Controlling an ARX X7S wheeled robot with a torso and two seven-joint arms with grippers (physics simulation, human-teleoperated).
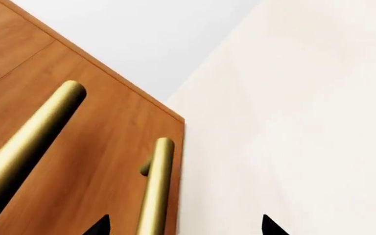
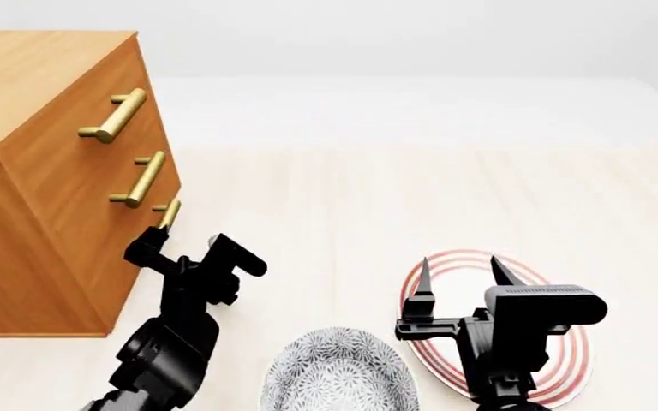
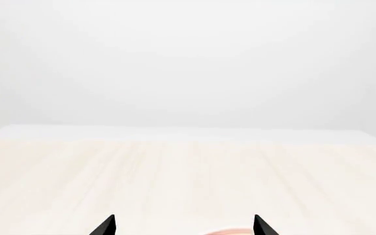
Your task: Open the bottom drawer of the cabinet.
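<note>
left gripper [image 2: 169, 244] sits open around the bottom drawer [image 2: 146, 257] handle [image 2: 169, 213] to pull it from the cabinet [image 2: 44, 171], right gripper [image 2: 457, 272] open, idle

Pale wooden floor [image 2: 421, 197] under cabinet [image 2: 32, 188], bowl [image 2: 338, 372], plate [image 2: 558, 377].

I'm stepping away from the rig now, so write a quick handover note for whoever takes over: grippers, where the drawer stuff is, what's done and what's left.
Left gripper: open, at the short brass bar handle of the bottom drawer; whether the handle sits between the fingers cannot be told.
Right gripper: open, empty, above the red-striped round plate.
The boxy orange-brown wooden cabinet stands at the left; all three drawers look shut.
Done: approach to the handle.
Left: close on the bottom handle and pull the drawer out.
</note>
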